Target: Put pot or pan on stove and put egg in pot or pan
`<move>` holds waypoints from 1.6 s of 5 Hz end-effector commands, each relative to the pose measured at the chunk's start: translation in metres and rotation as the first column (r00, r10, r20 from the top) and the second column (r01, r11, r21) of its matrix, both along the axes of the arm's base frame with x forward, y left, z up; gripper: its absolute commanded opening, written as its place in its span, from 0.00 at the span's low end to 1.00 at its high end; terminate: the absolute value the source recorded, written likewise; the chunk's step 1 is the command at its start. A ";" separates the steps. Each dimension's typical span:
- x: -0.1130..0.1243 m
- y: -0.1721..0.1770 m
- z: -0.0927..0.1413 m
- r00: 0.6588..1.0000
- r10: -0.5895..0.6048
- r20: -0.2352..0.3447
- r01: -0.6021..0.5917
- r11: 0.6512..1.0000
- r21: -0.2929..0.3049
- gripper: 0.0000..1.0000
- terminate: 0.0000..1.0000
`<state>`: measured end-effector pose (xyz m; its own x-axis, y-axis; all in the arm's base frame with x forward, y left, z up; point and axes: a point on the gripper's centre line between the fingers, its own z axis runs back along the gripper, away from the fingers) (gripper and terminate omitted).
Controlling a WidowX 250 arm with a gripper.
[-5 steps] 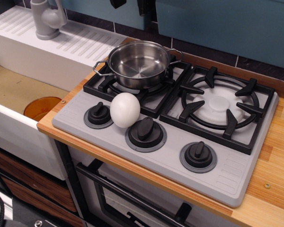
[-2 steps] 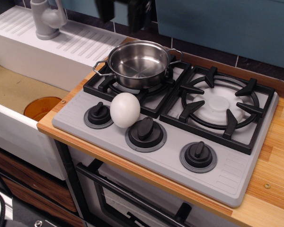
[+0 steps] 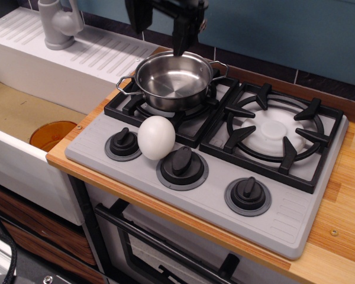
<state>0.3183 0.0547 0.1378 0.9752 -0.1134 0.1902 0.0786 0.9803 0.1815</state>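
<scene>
Stove (image 3: 296,220) first: the grey cooktop covers most of the wooden bench (image 3: 343,248), reaching toward its left corner. On its left burner, toward the bench's back edge, sits the steel pot (image 3: 174,79), with nothing inside. Above the pot's far rim hangs the black end effector (image 3: 161,26), its fingers apparently apart, gripping nothing. Below, the white egg (image 3: 156,137) rests between the two left knobs, near the front edge, well apart from it.
</scene>
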 end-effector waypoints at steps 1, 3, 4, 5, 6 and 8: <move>-0.021 -0.001 -0.014 0.995 0.012 0.103 -0.012 1.000 -0.001 1.00 0.00; -0.044 -0.001 -0.043 0.992 0.020 0.124 -0.011 0.998 -0.069 1.00 0.00; -0.050 -0.002 -0.053 0.989 0.024 0.145 -0.013 0.997 -0.076 1.00 0.00; -0.052 -0.003 -0.065 0.986 0.017 0.164 -0.002 0.996 -0.092 1.00 0.00; -0.049 -0.006 -0.076 0.982 0.012 0.188 0.007 0.995 -0.101 1.00 0.00; -0.044 -0.015 -0.089 0.977 0.013 0.214 0.017 0.991 -0.136 1.00 0.00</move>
<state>0.2675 0.0423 0.0442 0.9192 -0.0584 0.3895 0.0445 0.9980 0.0447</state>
